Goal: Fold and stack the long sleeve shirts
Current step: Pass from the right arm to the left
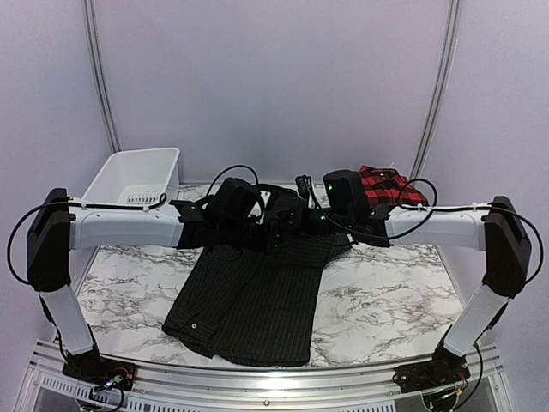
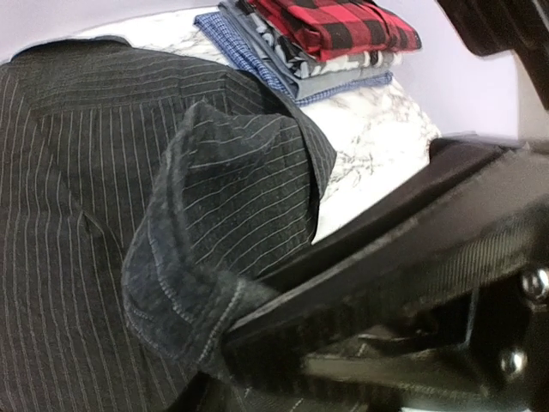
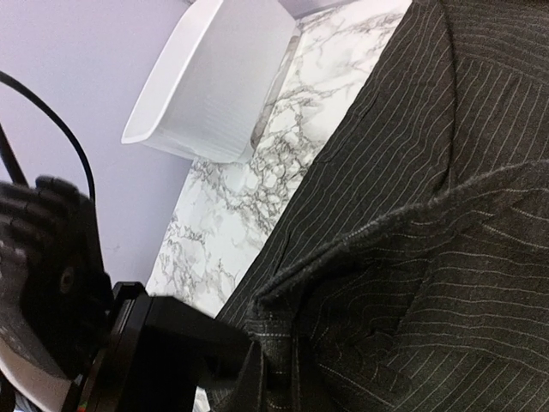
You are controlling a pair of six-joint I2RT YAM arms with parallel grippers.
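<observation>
Left gripper (image 2: 230,336), hard against its own wrist lens, is closing on a raised fold of the black shirt (image 2: 77,189). The cloth is bunching over the tip and curling back on itself. Only one black finger (image 2: 386,257) is showing clearly, running across the lower right of that view.

Right gripper (image 3: 268,365) is clamping tight on another edge of the same shirt. The pinstriped cloth is gathering into a ridge that is rising from the fingertips toward the upper right of the right wrist view.

Seen from the top camera, both arms are reaching inward from the sides, with the two grippers working just beside each other over the far end of the black shirt. The shirt is lying in the middle of the marble table (image 1: 386,292), its near hem pointing toward the arm bases and its far end hiding under the wrists.

Stack of folded shirts is sitting at the far right of the table. The plaid shirt (image 2: 334,21) is lying on top, the grey shirt (image 2: 339,73) under it, and the blue shirt (image 2: 244,51) at the bottom with its edge sticking out toward the black shirt. Whether those two are touching, cannot tell.

White bin (image 1: 137,176) is standing at the far left corner, with bare marble showing between it and the black shirt
</observation>
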